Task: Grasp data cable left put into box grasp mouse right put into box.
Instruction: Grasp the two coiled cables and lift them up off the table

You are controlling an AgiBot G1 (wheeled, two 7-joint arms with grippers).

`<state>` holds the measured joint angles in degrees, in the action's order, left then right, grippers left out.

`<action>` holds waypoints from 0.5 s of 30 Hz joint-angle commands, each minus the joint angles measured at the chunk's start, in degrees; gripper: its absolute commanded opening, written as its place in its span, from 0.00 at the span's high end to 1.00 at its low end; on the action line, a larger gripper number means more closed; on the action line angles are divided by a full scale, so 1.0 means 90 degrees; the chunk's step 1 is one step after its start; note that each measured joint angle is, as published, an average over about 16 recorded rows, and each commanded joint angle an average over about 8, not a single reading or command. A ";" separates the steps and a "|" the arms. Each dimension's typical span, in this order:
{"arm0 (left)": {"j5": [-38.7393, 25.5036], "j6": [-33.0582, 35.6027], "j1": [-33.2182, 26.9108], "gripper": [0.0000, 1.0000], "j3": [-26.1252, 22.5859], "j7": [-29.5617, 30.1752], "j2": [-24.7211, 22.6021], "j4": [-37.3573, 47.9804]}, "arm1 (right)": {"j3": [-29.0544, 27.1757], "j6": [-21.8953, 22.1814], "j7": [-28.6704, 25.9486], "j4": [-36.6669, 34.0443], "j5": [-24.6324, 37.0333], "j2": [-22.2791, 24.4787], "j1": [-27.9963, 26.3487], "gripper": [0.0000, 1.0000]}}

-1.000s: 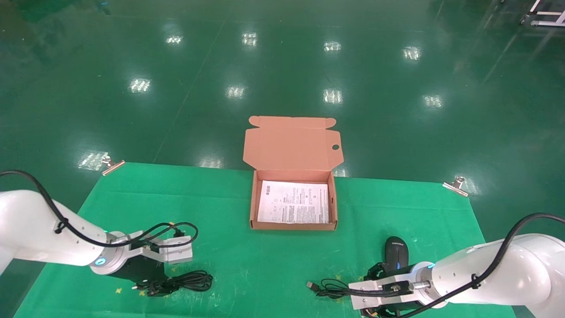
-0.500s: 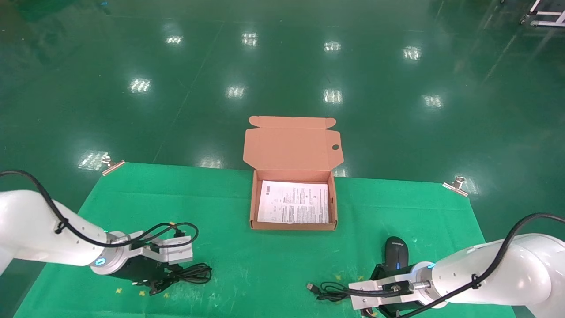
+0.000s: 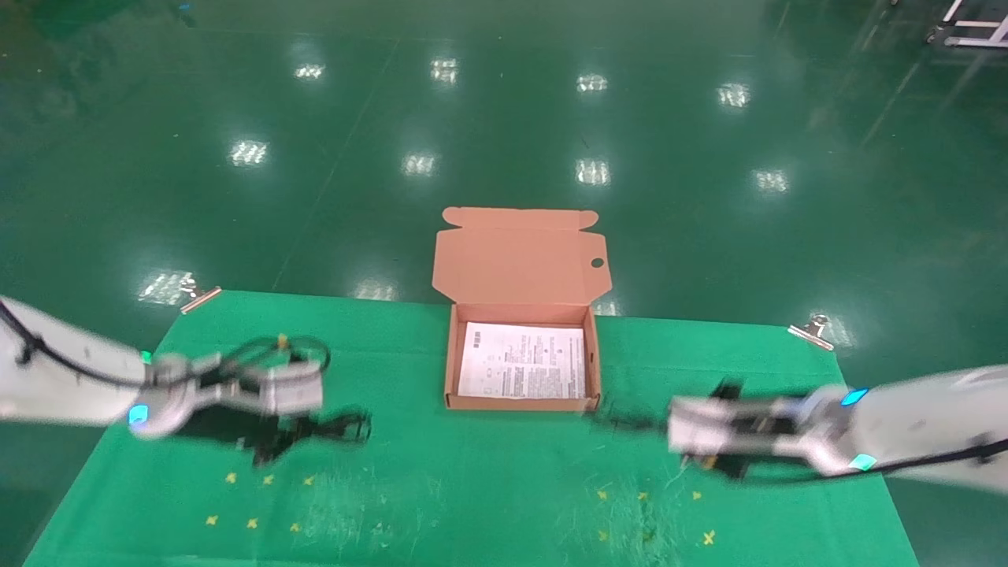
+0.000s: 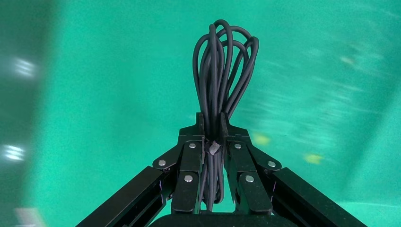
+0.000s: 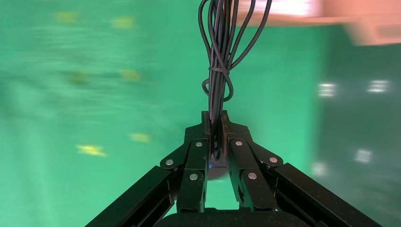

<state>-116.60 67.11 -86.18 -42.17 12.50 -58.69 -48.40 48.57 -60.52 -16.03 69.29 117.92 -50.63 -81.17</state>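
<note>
Green cloth (image 3: 488, 488) covers the table, with shiny green floor behind it. On the left side, the left gripper (image 4: 211, 124) is squeezed tight on the data cable (image 4: 222, 71), and the black loops stick out past its fingertips. On the right side, the right gripper (image 5: 215, 124) is pinched tight on the thin cord (image 5: 220, 52) of the mouse (image 5: 215, 166), and the cord loops stick out well past its fingertips. Between both grippers, a bit farther back, sits the box (image 3: 452, 358), open, with a white printed sheet (image 3: 521, 361) inside.
</note>
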 commanded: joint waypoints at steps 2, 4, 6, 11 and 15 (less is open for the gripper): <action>-0.0002 -0.0101 -0.0233 1.00 0.0097 -0.0026 0.0082 -0.0287 | -0.0220 0.0063 -0.0265 0.0395 0.0066 0.0234 -0.0290 1.00; -0.0067 -0.0280 -0.0390 1.00 0.0148 -0.0033 0.0043 -0.0463 | -0.0312 0.0127 -0.0286 0.0458 0.0115 0.0143 -0.0570 1.00; -0.0145 -0.0473 -0.0542 1.00 0.0190 -0.0029 -0.0036 -0.0597 | -0.0381 0.0214 -0.0239 0.0410 0.0135 -0.0046 -0.0859 1.00; -0.0356 -0.0926 -0.0907 1.00 0.0251 -0.0009 -0.0356 -0.0709 | -0.0499 0.0584 0.0137 -0.0152 -0.0002 -0.0781 -0.1527 1.00; -0.0527 -0.1254 -0.1188 1.00 0.0274 0.0003 -0.0649 -0.0563 | -0.0570 0.0999 0.0645 -0.0933 -0.0233 -0.1439 -0.1964 1.00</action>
<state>-121.01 56.37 -96.50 -39.75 12.41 -64.13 -53.14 43.65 -52.14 -9.97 60.84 115.90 -63.02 -98.50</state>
